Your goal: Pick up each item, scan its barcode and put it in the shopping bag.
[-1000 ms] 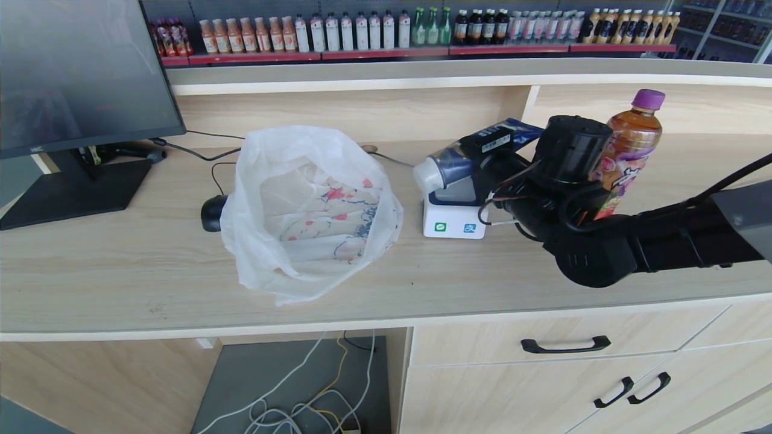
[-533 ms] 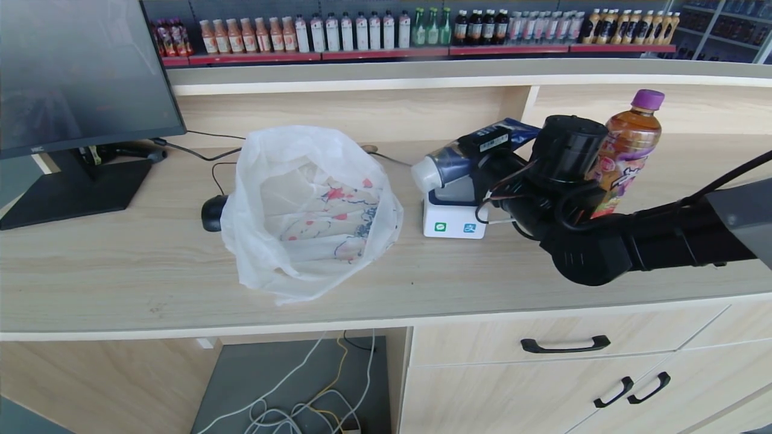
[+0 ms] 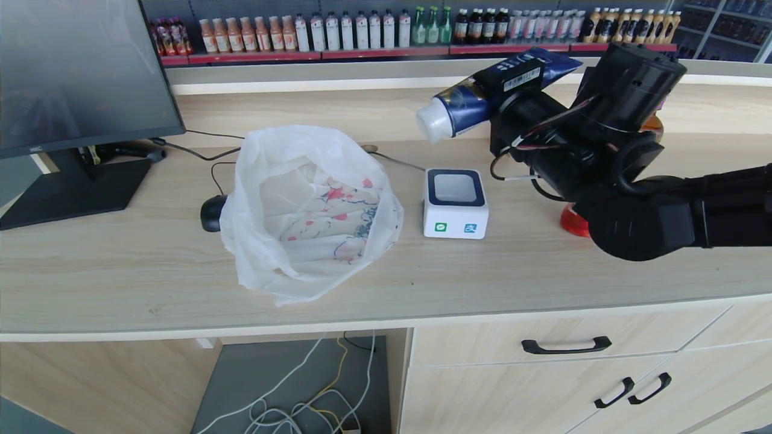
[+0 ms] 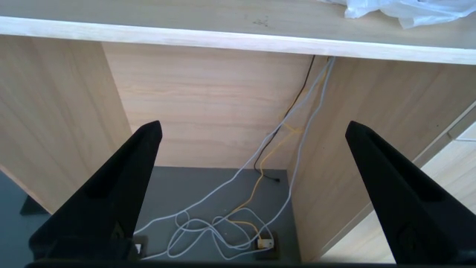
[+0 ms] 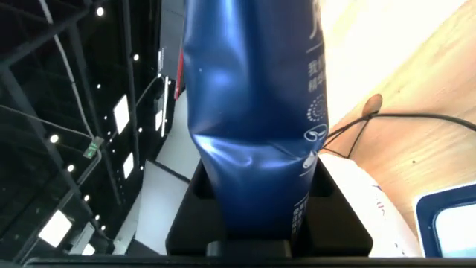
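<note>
My right gripper (image 3: 503, 102) is shut on a dark blue tube with a white cap (image 3: 476, 99), held in the air above and behind the white scanner box (image 3: 455, 203). The tube lies roughly level, cap toward the bag, with a barcode label (image 3: 522, 77) on the black gripper finger over it. In the right wrist view the blue tube (image 5: 253, 104) sits squeezed between the two black fingers (image 5: 195, 186). The white shopping bag (image 3: 310, 205) stands open on the counter left of the scanner. My left gripper (image 4: 253, 186) hangs open below the counter's edge, holding nothing.
A tea bottle (image 3: 654, 123) stands behind my right arm, mostly hidden, its red base (image 3: 573, 222) showing. A monitor (image 3: 78, 72) stands at the far left, a black mouse (image 3: 212, 212) beside the bag. Cables (image 4: 245, 223) lie on the floor under the counter.
My right arm has lifted the blue tube up off the scanner and slightly right, uncovering the scanner's window. The arm now hides most of the tea bottle.
</note>
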Robot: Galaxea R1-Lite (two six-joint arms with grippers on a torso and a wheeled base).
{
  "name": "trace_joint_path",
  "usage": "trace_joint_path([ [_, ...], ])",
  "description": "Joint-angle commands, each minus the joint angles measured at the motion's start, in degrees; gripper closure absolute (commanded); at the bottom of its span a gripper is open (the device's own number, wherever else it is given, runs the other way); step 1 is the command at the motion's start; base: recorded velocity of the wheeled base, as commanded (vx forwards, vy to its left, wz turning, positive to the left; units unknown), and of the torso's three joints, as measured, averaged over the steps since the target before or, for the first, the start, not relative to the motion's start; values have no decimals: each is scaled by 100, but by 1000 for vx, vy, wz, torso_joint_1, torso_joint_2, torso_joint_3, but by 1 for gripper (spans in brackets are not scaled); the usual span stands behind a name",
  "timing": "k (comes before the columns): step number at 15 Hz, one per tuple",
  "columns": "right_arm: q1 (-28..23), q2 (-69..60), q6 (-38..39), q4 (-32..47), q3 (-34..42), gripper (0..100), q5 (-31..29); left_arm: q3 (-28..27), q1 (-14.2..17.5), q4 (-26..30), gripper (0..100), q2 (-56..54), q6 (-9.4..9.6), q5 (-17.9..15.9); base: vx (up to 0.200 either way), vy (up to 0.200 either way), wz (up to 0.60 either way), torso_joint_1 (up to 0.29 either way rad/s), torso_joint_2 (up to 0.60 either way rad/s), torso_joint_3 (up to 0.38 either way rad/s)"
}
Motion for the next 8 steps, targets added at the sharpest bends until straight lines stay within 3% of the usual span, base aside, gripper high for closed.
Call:
trace_joint_path([
  [1, 222, -755, -358, 7, 296, 100, 1, 0, 1, 0, 0, 0, -2, 4, 0, 0, 0, 0, 0, 0],
  [5, 485, -1326, -1351, -2, 630, 100, -8, 0, 1, 0, 0, 0, -2, 4, 0, 0, 0, 0, 0, 0],
  [8, 608, -1669, -2960, -73, 1026, 100, -8, 0, 1, 0, 0, 0, -2, 4, 0, 0, 0, 0, 0, 0],
])
